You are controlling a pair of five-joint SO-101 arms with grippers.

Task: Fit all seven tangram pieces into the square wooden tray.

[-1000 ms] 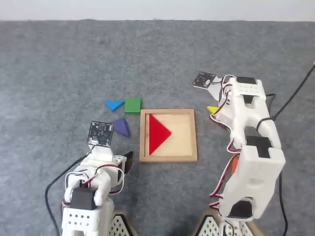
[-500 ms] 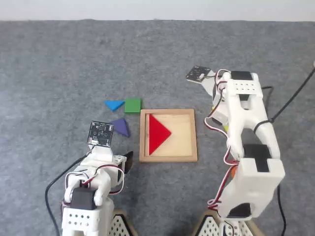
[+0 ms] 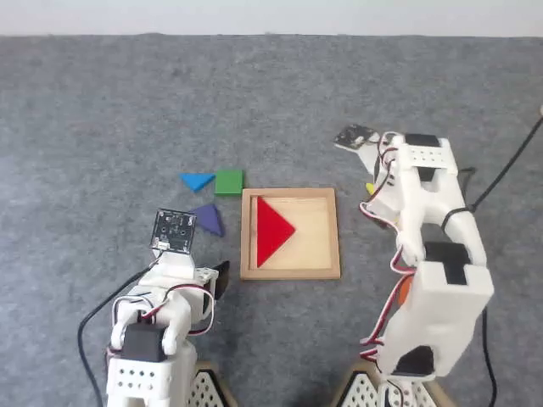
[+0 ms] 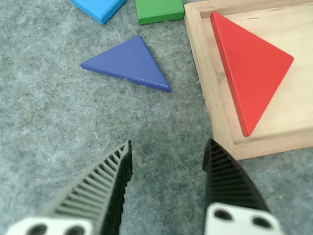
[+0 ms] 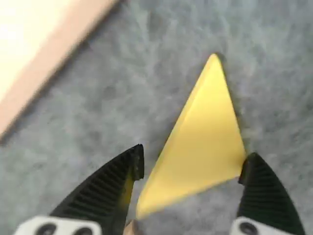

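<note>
— Straddling the yellow triangle (image 5: 205, 132), right of the tray (image 3: 290, 273), the right claw (image 5: 195, 156) was seen spread apart.
— Its edges should be squared before closing. The left claw (image 4: 169, 144) was also held apart.

1. High view: looks down from high up, behind both arms, far off, over the whole gray table (image 3: 102, 102).
2. Left wrist view: sits low and close, faces down past its own jaws; shares the red triangle (image 4: 249, 73) and an edge of the tray (image 4: 203, 73) with the high view.
3. Right wrist view: very close, faces down on the yellow triangle (image 5: 205, 147).
</note>
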